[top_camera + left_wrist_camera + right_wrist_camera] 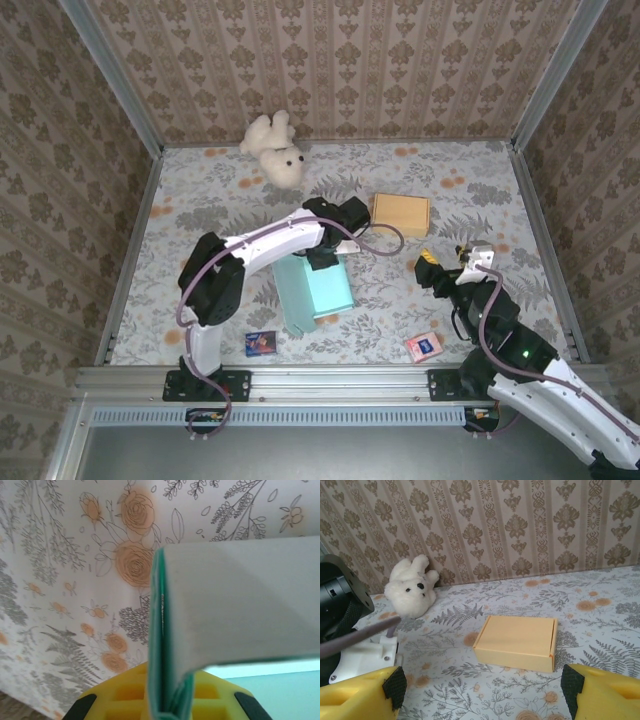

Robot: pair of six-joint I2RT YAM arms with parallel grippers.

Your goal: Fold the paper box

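While the left gripper (167, 702) is pinching an upturned flap of the teal paper box (318, 290) between its yellow fingers (125, 692), the box is lying mostly flat at the middle of the top view. Its long axis is running from the bottom of the frame toward the top, leaning slightly to the upper left. A darker panel is lying along its left side.

Toward the bottom edge, a small blue card (260, 344) is sitting just below the box's lower left corner, and a pink card (424, 346) is lying well apart at lower right. Bare floral tablecloth (200, 200) is showing to the left of the box.

To the right of the box, the right gripper (452, 262) is hovering with its fingers (365, 695) spread wide, holding nothing and touching nothing.

Beyond the box, a folded tan cardboard box (400, 212) is resting at upper right. A white teddy bear (275, 150) is lying near the back wall.
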